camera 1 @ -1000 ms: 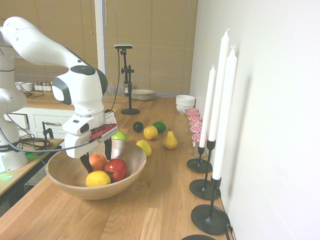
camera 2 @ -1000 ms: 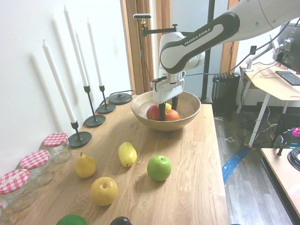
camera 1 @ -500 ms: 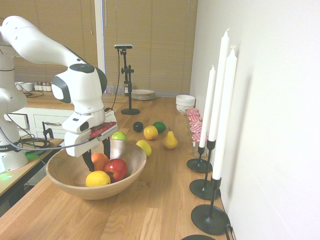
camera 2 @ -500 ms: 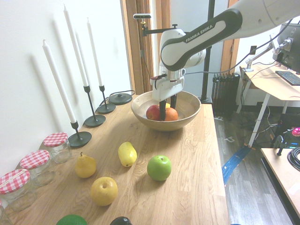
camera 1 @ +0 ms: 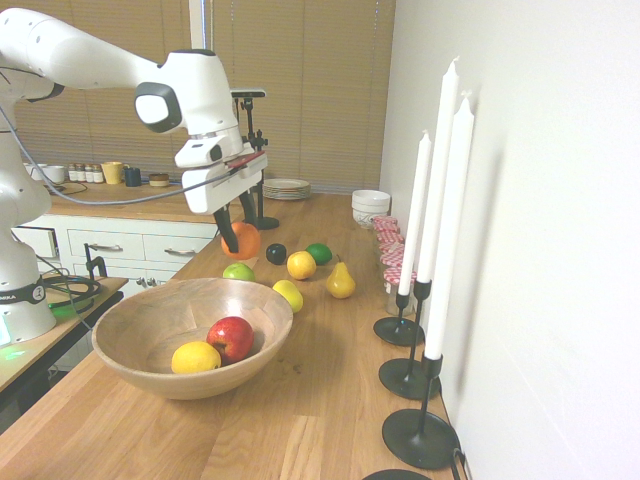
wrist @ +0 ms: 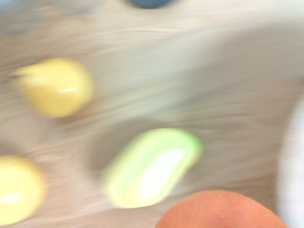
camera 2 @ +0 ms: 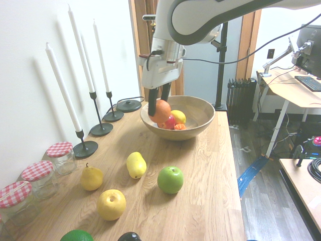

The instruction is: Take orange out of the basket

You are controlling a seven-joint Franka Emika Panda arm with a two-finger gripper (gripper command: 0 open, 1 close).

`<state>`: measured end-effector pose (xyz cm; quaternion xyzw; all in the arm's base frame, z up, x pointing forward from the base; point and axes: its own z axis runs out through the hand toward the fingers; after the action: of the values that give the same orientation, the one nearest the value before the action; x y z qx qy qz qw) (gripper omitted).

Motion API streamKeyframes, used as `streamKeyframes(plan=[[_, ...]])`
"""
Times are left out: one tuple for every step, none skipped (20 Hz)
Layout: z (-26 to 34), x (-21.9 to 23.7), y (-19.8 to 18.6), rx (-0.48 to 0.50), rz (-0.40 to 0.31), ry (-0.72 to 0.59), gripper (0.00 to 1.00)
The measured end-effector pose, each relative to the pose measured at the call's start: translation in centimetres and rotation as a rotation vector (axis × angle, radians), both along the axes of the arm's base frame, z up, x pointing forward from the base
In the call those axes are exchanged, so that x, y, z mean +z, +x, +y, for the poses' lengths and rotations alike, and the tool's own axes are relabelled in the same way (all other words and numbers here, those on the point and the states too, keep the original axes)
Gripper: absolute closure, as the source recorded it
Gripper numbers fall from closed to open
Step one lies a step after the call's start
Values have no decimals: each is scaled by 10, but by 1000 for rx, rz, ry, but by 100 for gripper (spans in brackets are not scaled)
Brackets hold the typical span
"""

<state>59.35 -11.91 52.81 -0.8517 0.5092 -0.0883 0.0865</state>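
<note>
The orange point(camera 1: 241, 240) is held clamped in the pincer point(camera 1: 238, 232), left of frame centre above the basket point(camera 1: 120, 350) rim, and could be dropped onto the tabletop point(camera 1: 320, 400) should the round skin slip.

Glossy white arm of rounded segments with dark grey joint bands; a black cable trails along it. The tool point(camera 1: 236, 222) has black fingers point(camera 1: 228, 238) under a white housing, apparently red-trimmed.

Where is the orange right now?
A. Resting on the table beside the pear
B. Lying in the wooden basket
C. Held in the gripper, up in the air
C: the gripper is shut on the orange, lifted above the basket rim.
</note>
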Motion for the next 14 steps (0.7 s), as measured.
streamKeyframes(plan=[[20,2,3,20,0,-5,100],[40,3,6,40,1,-11,100],[57,3,8,57,3,-19,100],[74,3,9,75,4,-24,100],[90,2,10,92,6,-28,100],[107,1,11,110,10,-31,100],[121,-1,10,126,14,-37,100],[135,-4,10,142,19,-44,100],[148,-7,9,156,25,-52,100],[160,-12,8,169,30,-57,100],[169,-18,6,179,37,-64,100],[176,-25,4,187,45,-70,100],[182,-33,2,194,53,-74,100],[185,-43,-1,200,63,-77,100]])
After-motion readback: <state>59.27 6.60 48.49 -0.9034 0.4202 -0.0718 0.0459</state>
